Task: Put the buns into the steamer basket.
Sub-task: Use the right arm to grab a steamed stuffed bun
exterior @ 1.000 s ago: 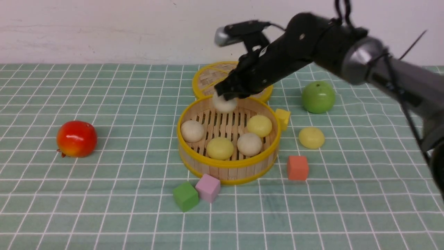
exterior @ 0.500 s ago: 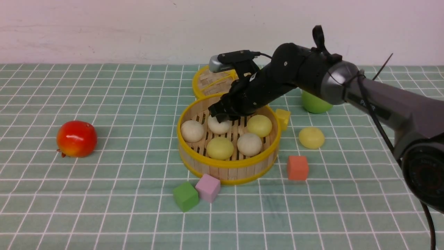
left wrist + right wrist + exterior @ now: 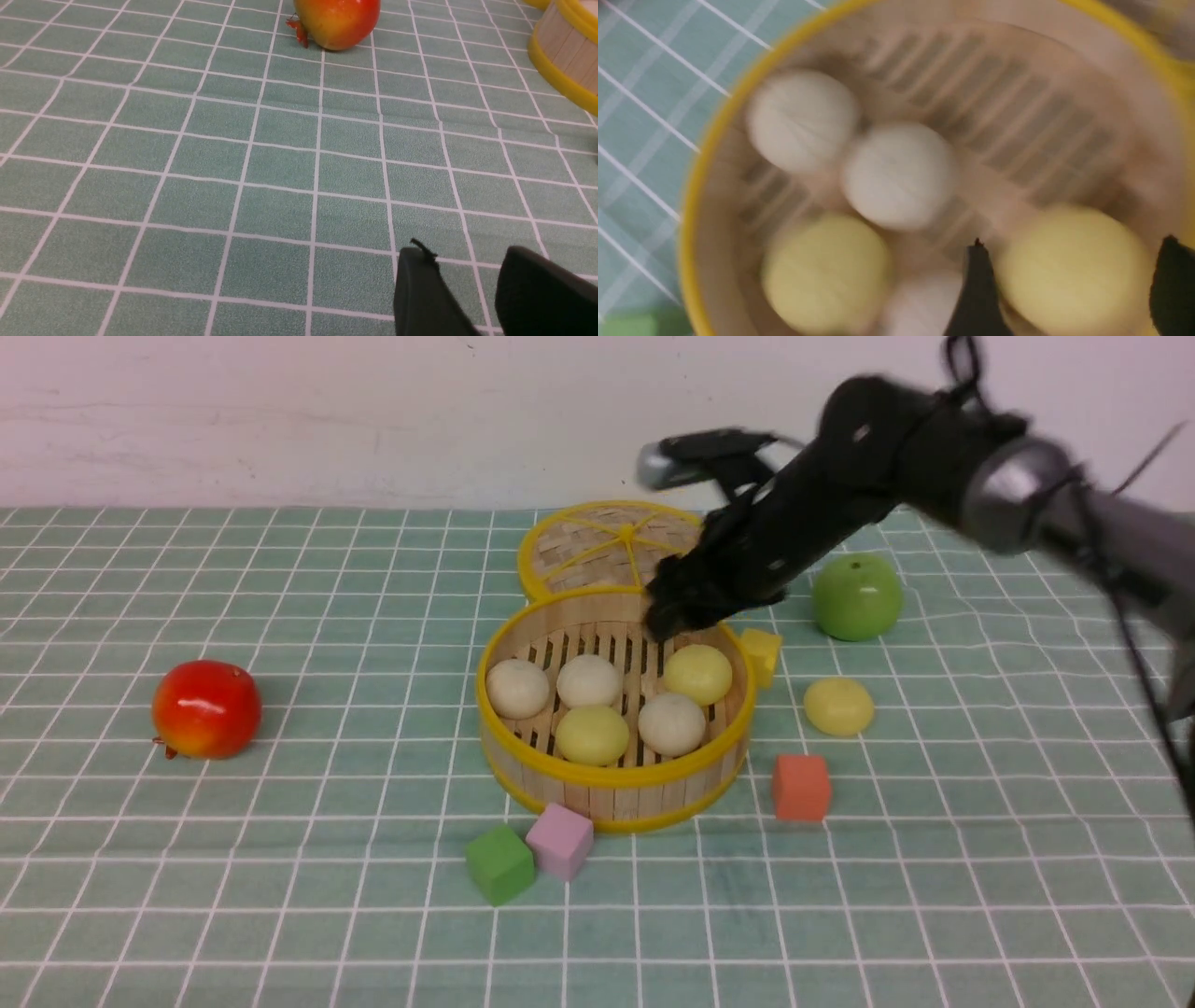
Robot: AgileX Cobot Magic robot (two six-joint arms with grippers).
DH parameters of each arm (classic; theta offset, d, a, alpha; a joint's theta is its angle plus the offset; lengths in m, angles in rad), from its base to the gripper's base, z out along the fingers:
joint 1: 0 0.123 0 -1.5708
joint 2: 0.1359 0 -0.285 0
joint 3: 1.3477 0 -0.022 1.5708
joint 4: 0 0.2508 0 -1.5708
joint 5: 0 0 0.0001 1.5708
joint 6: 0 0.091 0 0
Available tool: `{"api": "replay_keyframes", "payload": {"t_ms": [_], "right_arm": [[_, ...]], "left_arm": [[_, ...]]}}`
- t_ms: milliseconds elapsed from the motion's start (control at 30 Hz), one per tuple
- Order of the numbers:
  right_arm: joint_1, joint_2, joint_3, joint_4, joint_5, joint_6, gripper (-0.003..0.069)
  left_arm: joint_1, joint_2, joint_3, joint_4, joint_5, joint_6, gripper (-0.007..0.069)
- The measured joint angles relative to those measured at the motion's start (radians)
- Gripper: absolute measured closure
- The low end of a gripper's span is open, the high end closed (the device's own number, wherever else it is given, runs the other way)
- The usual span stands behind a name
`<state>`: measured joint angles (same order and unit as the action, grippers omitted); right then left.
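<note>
The steamer basket [image 3: 616, 775] stands mid-table and holds three off-white buns [image 3: 589, 680] and two pale yellow buns [image 3: 697, 673]. One more yellow bun [image 3: 838, 706] lies on the cloth to the basket's right. My right gripper [image 3: 667, 616] hovers open over the basket's far right rim with nothing in it. In the right wrist view, blurred, the right gripper [image 3: 1073, 252] has its fingers spread above a yellow bun [image 3: 1073, 275] without touching it. My left gripper [image 3: 467, 261] is open and empty low over bare cloth, and is out of the front view.
The flat woven lid [image 3: 597, 546] lies just behind the basket. A red pomegranate [image 3: 205, 708] sits far left and a green apple [image 3: 856, 596] at the back right. A yellow cube [image 3: 763, 651], an orange cube [image 3: 801, 787], a pink cube [image 3: 559, 840] and a green cube [image 3: 499, 863] ring the basket.
My right gripper lowered an off-white bun into the basket, opened and let it go, then rose and drew back to the right. The bun now rests among the others.
</note>
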<state>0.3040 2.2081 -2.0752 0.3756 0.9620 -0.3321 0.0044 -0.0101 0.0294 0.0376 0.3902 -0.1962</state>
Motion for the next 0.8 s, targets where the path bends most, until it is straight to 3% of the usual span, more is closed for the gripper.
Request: {"api": "replay_keyframes", "payload": {"t_ms": [200, 333, 600, 800], "right_arm": [[-0.121, -0.024, -0.004, -0.117, 0.116, 0.1, 0.02], [-0.175, -0.021, 0.028, -0.12, 0.123, 0.117, 0.0253], [-0.181, 0.003, 0.075, -0.106, 0.073, 0.117, 0.0404], [-0.181, 0.03, 0.075, -0.084, 0.069, 0.118, 0.0405]], "left_arm": [[0.0, 0.0, 0.0, 0.0, 0.0, 0.0, 0.0386], [0.0, 0.0, 0.0, 0.0, 0.0, 0.0, 0.0386], [0.0, 0.0, 0.0, 0.0, 0.0, 0.0, 0.0386], [0.0, 0.0, 0.0, 0.0, 0.0, 0.0, 0.0386]]}}
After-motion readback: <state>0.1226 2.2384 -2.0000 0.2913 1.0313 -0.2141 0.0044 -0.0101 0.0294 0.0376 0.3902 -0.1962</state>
